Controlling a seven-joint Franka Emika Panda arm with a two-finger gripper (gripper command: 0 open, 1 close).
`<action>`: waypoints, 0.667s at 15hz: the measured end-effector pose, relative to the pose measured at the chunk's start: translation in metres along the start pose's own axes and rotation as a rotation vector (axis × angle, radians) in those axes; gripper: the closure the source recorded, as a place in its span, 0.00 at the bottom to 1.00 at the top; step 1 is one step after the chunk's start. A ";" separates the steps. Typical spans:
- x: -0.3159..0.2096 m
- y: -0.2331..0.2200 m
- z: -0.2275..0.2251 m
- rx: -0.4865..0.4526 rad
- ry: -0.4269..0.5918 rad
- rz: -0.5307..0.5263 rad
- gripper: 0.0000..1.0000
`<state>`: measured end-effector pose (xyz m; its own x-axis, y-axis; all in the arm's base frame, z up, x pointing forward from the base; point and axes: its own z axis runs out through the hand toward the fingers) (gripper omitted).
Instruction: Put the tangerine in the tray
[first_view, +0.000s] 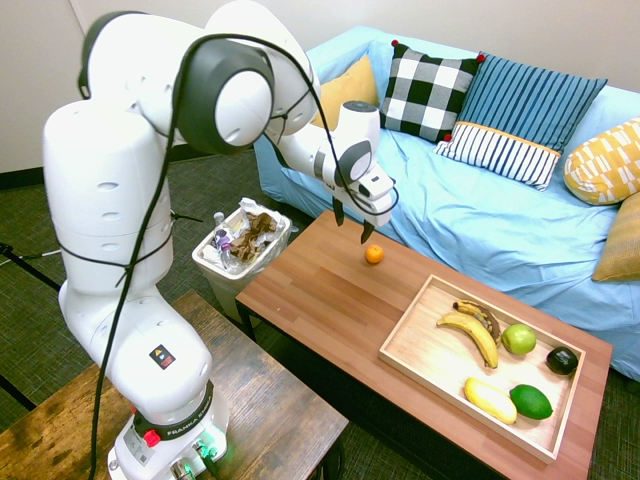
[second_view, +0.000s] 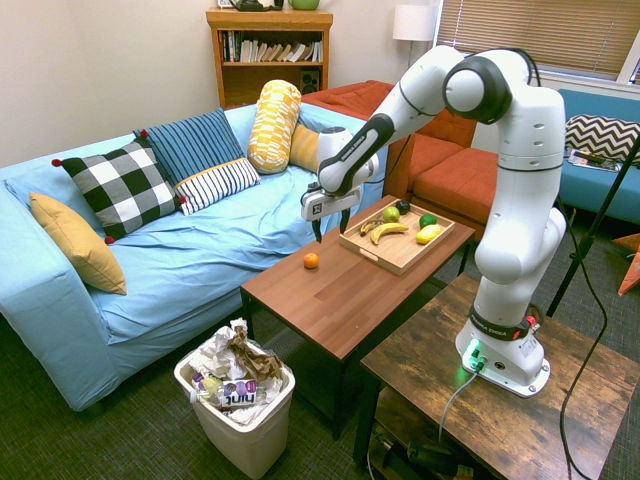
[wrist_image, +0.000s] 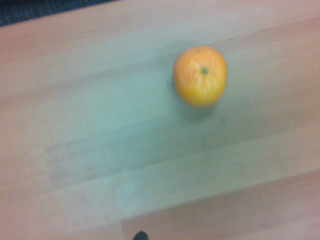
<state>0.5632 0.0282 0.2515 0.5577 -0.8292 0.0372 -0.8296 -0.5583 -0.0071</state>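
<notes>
**Open gripper hangs above the tangerine on the table**

The white arm rises from its base on a dark side table (first_view: 270, 420), bends over at the elbow and reaches out across the reddish-brown table (first_view: 320, 300). Its gripper (first_view: 352, 226) points straight down with the fingers spread apart and nothing between them, poised above the tangerine (first_view: 374, 254) and clear of it.

The tangerine is small, round and bright orange, with a green stem dot showing in the wrist view (wrist_image: 200, 75). It sits on bare wood near the table's sofa-side edge, well apart from the tray (first_view: 415, 340).

The light wooden tray lies toward the table's far end and holds other fruit. A full waste bin (first_view: 240, 250) stands at the table's other end. Beyond is a blue sofa (first_view: 450, 215) with cushions.
</notes>
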 end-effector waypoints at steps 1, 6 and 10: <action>0.007 -0.013 0.011 -0.005 0.003 0.008 0.00; 0.039 -0.051 0.061 -0.050 0.003 0.048 0.00; 0.060 -0.066 0.098 -0.080 -0.010 0.082 0.00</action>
<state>0.6539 0.0129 0.1560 0.4879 -0.8724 0.0301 -0.8717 -0.4851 0.0697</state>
